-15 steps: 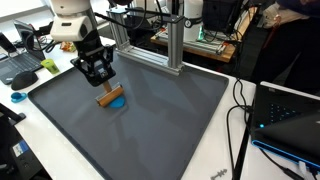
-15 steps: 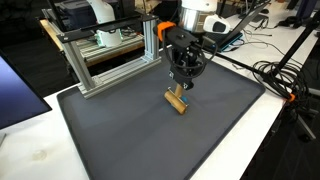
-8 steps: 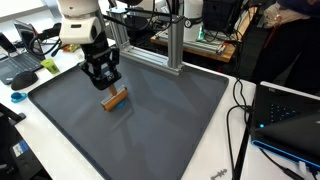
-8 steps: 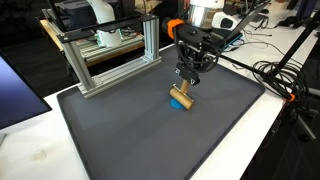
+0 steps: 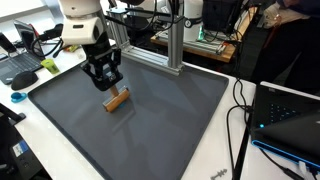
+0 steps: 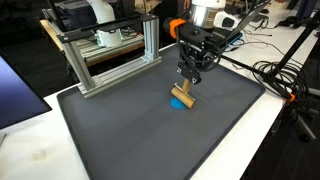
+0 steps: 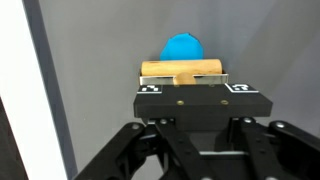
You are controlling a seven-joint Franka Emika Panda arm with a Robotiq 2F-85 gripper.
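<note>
**Figure. Stage reached in the handling of the wooden roller (image 7: 181,69).** The tool (image 5: 106,84) was drawn in narrow and clamped upon the wooden roller. In the wrist view the grip was seen to fall on the handle of the piece, with the rolling part standing out past the fingertips.

The wooden roller (image 6: 183,96) was found just below the tool, hung at a slant over the dark grey mat (image 5: 160,125) that covered most of the white table (image 5: 226,145).

A blue disc (image 7: 182,46) lay on the mat close by the piece. In the wrist view it was shown just beyond the wooden roller and partly covered by it. In an exterior view it was seen under the lower end (image 6: 177,103). Whether that lower end touched the disc or the mat could not be told.

The grasp was judged complete, since the piece was carried firmly between the fingers. It was also judged that the piece had been brought over the disc, or at least against it. The wooden roller had not yet been let go, and the tool was held low above the mat.

An aluminium frame (image 6: 110,50) stood at the mat's edge, well apart from the work.
</note>
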